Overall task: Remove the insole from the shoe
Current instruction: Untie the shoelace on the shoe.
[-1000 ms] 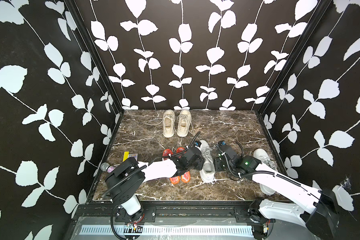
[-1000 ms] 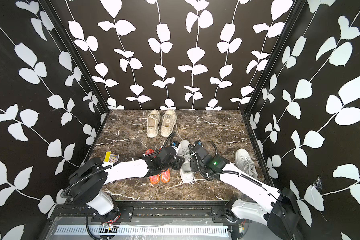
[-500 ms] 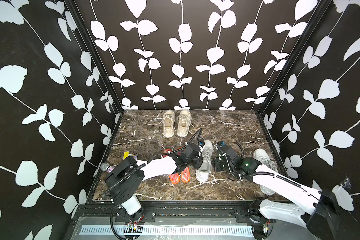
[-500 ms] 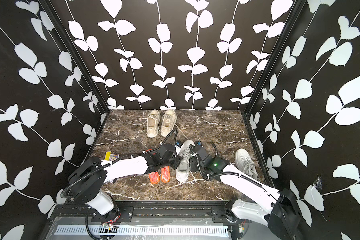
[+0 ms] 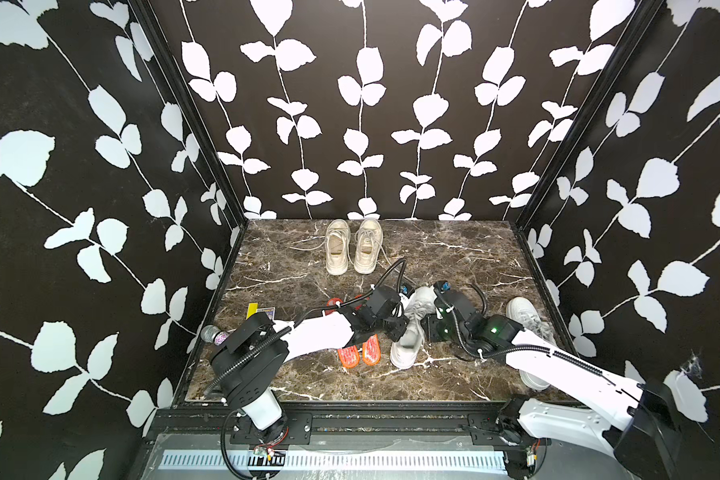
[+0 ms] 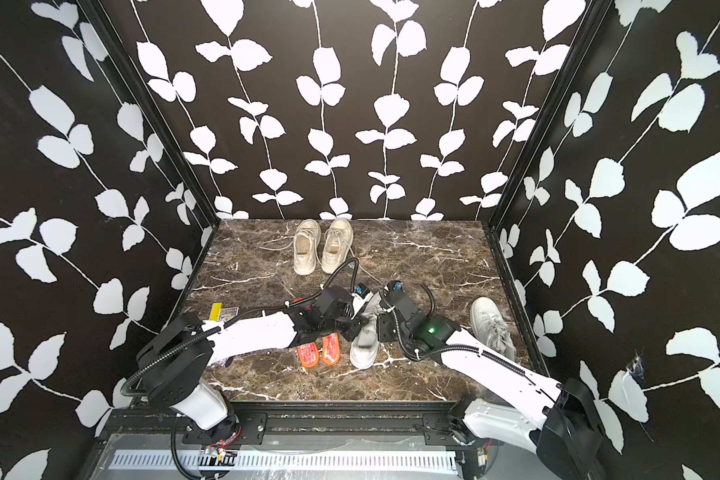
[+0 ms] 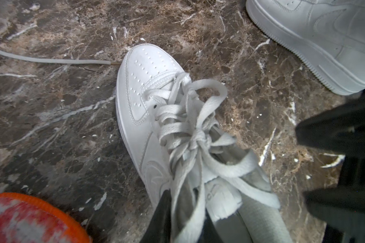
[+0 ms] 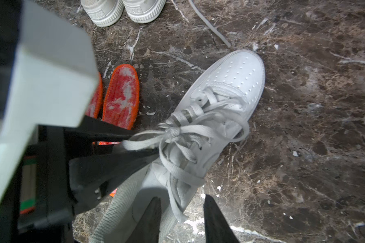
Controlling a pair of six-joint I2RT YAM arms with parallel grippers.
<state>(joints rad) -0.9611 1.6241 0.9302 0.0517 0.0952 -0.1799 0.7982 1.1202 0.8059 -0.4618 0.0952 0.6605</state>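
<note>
A white sneaker, the shoe [image 5: 408,349] [image 6: 364,349], lies mid-floor with its toe toward the back wall and its laces tied. My left gripper [image 7: 185,223] [image 5: 400,328] is shut on the shoe's [image 7: 139,101] side wall by the opening, with a lace caught between the fingers. My right gripper [image 8: 183,221] [image 5: 431,328] is open astride the shoe's [image 8: 230,84] opposite wall, one finger inside the opening, one outside over the floor. The insole inside the shoe is hidden by laces, tongue and fingers.
Two orange insoles [image 5: 358,353] [image 8: 121,98] lie just left of the shoe, partly under my left arm. A second white sneaker [image 5: 528,324] [image 7: 325,37] lies at the right. A beige pair [image 5: 352,247] stands at the back. A yellow card [image 5: 260,311] lies at the left.
My left gripper has closed on the shoe's side wall and the shoe's toe has swung a little to the right. My right gripper's jaws have narrowed slightly.
</note>
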